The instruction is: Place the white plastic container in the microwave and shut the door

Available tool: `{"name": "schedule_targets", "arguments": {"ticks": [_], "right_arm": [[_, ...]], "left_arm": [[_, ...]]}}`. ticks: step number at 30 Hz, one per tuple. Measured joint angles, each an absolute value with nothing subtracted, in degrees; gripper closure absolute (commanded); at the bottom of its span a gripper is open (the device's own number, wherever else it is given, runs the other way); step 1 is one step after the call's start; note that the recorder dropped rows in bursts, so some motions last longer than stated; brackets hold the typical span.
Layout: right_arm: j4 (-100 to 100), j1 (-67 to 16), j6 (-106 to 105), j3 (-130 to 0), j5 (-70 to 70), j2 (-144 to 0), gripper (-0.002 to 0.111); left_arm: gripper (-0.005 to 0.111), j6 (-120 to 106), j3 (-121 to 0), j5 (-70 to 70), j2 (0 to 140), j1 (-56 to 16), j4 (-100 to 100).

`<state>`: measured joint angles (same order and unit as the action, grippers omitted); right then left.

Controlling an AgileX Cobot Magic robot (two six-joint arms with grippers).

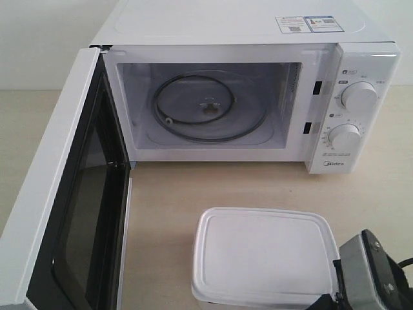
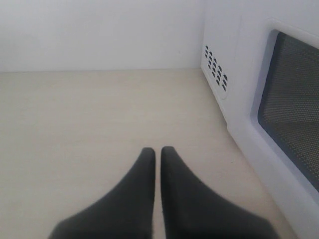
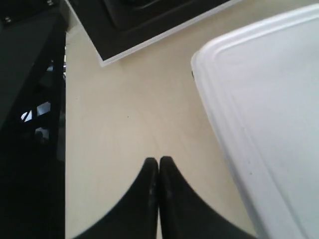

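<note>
The white plastic container (image 1: 261, 255) sits lid-on upon the table (image 1: 168, 194), in front of the microwave (image 1: 258, 26) and a little to the right of the cavity's middle in the exterior view. The door (image 1: 45, 194) stands swung fully open on the left, and the glass turntable (image 1: 208, 106) inside is bare, so the container's way in looks unobstructed.

The right gripper (image 3: 158, 162) has its 2 fingers pressed together tip to tip, holding nothing. They point at bare table. The container's rounded corner and rim lie just beside them, off to 1 side and not between them. In the exterior view this arm's wrist is close against the container's right end. The box's long axis appears to run across that view, roughly parallel to the microwave's front, so this arm meets a short end first.

The left gripper (image 2: 158, 149) is likewise closed and empty, hovering over the table by the outer face of the open door, with the container nowhere in its view.

The right arm is clearly the nearer 1. By my reading, its jaws must first spread and shift sideways over the box before any grip is possible, and the task has barely started
</note>
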<state>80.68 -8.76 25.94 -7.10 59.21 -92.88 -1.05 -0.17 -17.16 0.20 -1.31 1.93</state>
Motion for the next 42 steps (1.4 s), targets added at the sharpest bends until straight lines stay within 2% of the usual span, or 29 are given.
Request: {"name": "schedule_targets", "arguments": {"ticks": [12, 18, 26, 32, 42], "right_arm": [[70.9, -9.2, 39.5, -11.2, 47.2, -93.1, 0.108], [68.2, -9.2, 41.6, -15.4, 39.9, -93.2, 0.108], [54.6, -9.2, 42.1, -19.4, 30.3, -93.3, 0.108], [45.5, -9.2, 38.4, -21.6, 28.1, -93.3, 0.108], [44.2, -9.2, 34.3, -26.2, 29.1, -93.5, 0.108]], "left_arm": [[0.102, -1.0, -0.2, -17.2, 0.2, -1.3, 1.9], [0.102, -1.0, -0.2, -17.2, 0.2, -1.3, 1.9], [0.102, -1.0, -0.2, -17.2, 0.2, -1.3, 1.9], [0.102, -1.0, -0.2, -17.2, 0.2, -1.3, 1.9], [0.102, -1.0, -0.2, -17.2, 0.2, -1.3, 1.9]]}}
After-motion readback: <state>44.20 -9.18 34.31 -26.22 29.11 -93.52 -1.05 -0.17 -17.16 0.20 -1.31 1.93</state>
